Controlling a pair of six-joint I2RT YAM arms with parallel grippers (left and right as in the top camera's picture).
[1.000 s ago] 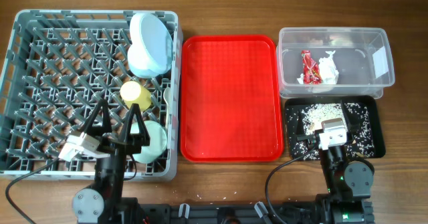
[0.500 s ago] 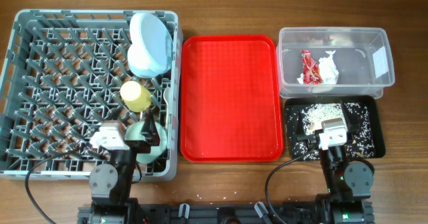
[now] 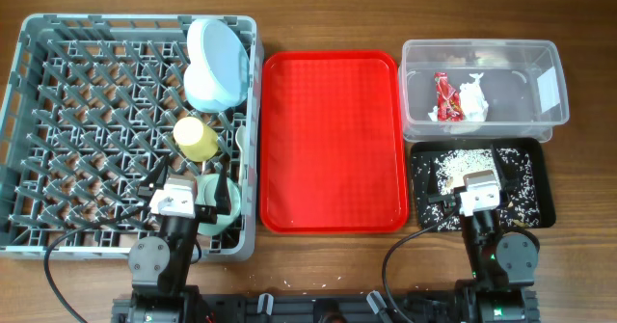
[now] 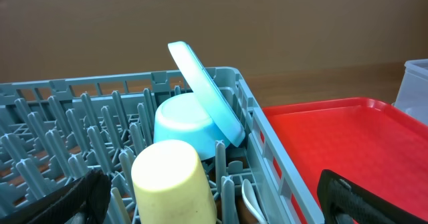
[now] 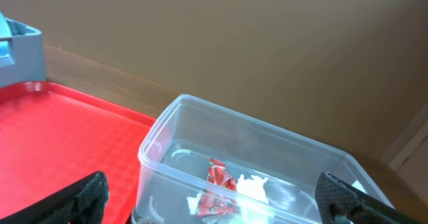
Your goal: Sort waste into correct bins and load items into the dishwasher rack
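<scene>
Dishwasher rack (image 3: 58,121) — plate (image 4: 202,87), bowl (image 4: 182,125), cup (image 4: 172,178) inside | left gripper (image 4: 214,207) jaws apart | right gripper (image 5: 215,200) jaws apart

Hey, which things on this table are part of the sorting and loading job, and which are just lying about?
Part of the job: dishwasher rack, blue plate, blue bowl, yellow cup, white utensil, clear tub, napkin, red wrapper, black tray, rice scraps.

Just lying about: red tray.
</scene>
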